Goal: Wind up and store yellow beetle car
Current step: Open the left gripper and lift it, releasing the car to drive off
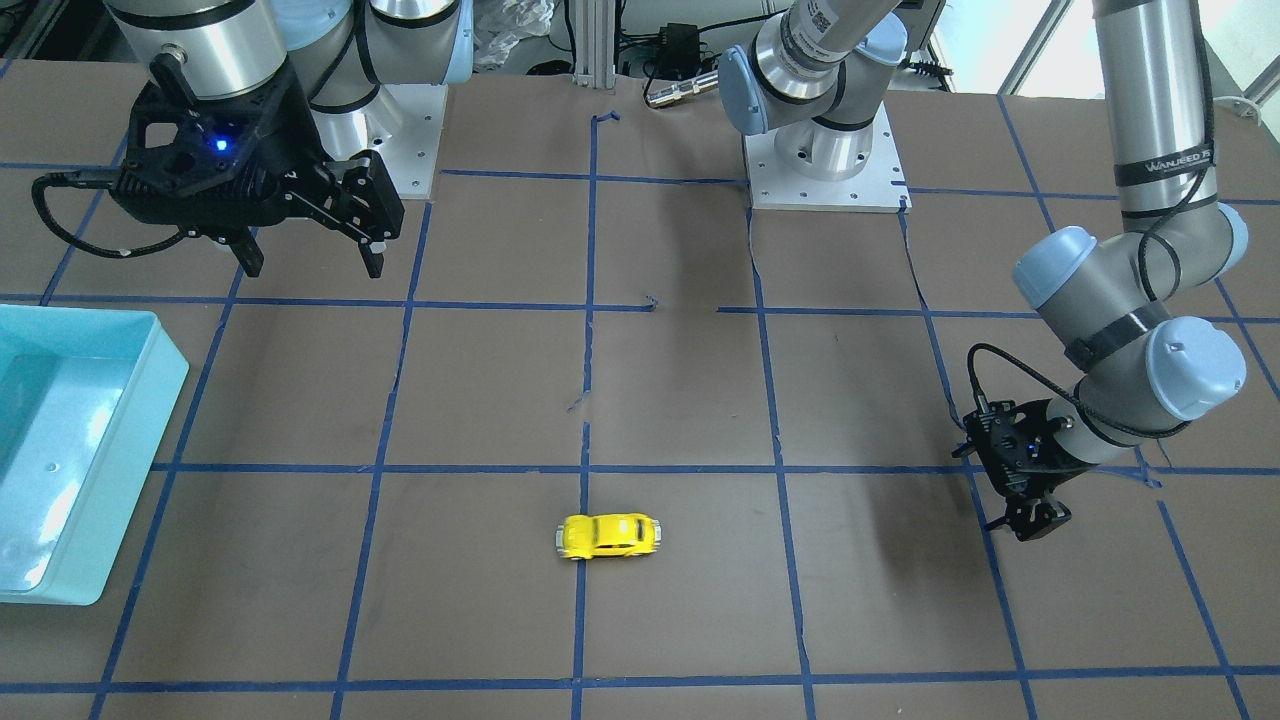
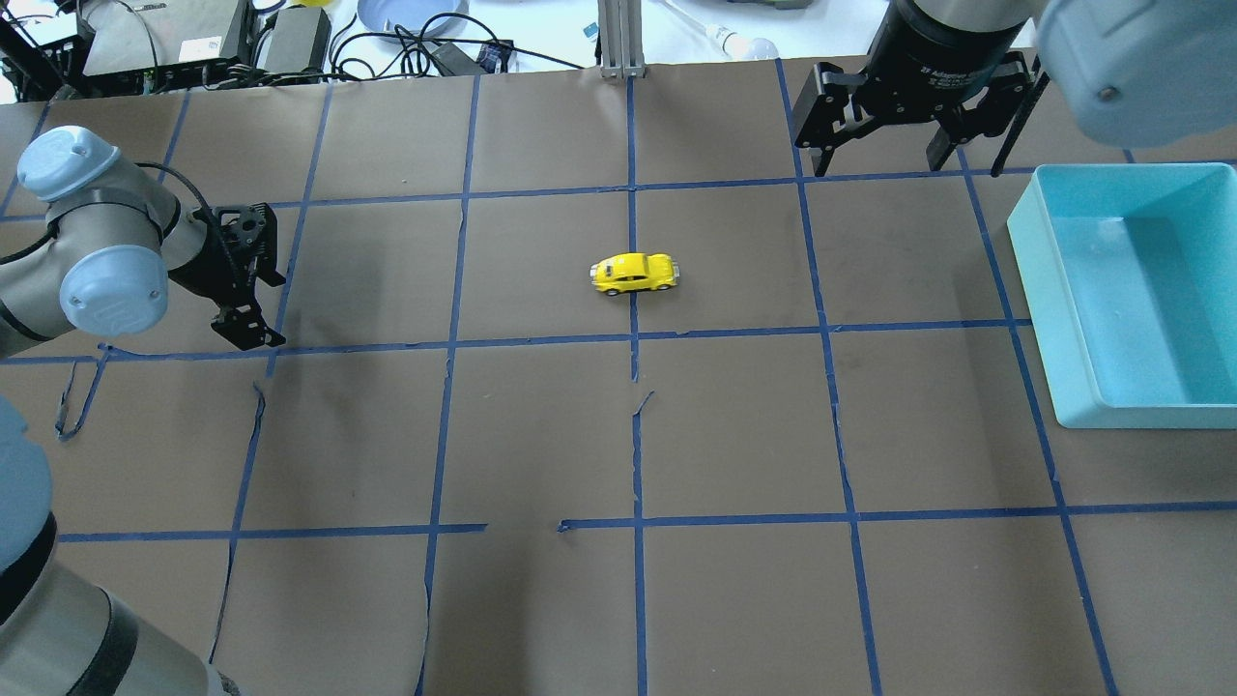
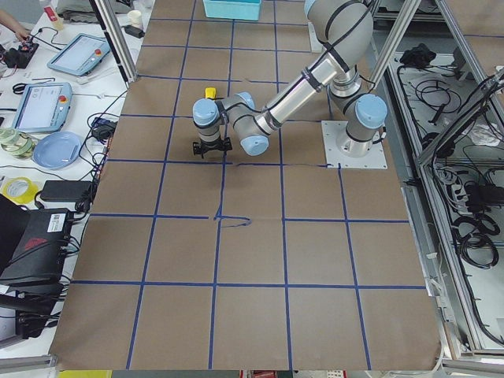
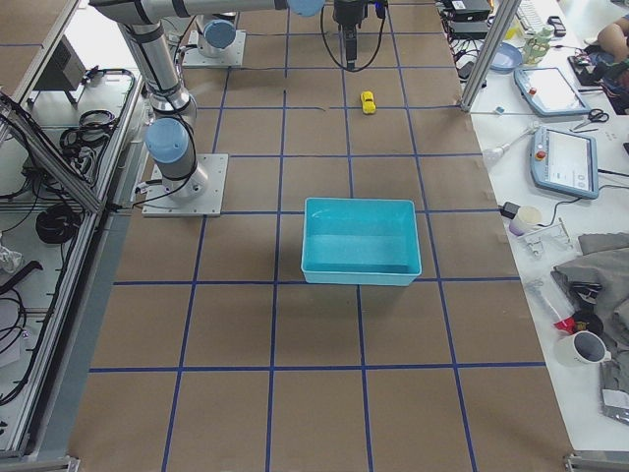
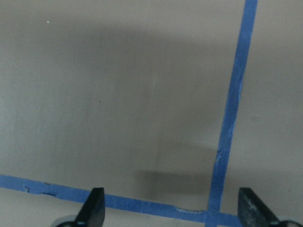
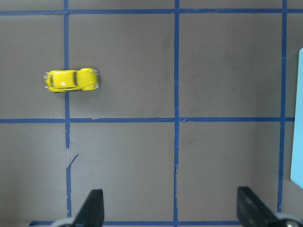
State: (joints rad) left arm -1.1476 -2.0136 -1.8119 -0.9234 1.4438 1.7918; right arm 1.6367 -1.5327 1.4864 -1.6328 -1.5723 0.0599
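Left jaws are spread wide. In the left wrist view I see two black, tapered fingertips (image 5: 94,210) poking up at the bottom left and bottom right of the frame. Between them there is only matte brown paper and a crossing of blue tape (image 5: 231,118). The jaws hold nothing.

Right jaws are the same: spread and gripping nothing, with their dark tips low in the right wrist view, one toward each bottom corner.

Moving outward, the desk (image 2: 541,435) is covered in flat brown paper, scuffed and split along a few seams, and ruled into squares by the tape.

Now the yellow beetle car (image 6: 72,80). It is glossy with a rounded hump of a body and dark windows, and it sits on its wheels in the upper left of the right wrist view, well apart from the right jaws. In the overhead view the car (image 2: 634,274) is near the middle of the frame, lying across a vertical tape line. The left jaws are out by the left edge and the right jaws are up at the top right, both well apart from the car.

A smooth, light-teal rectangular bin (image 2: 1029,280) with rounded corners sits at the right edge of the overhead view. The car is outside it and well apart.
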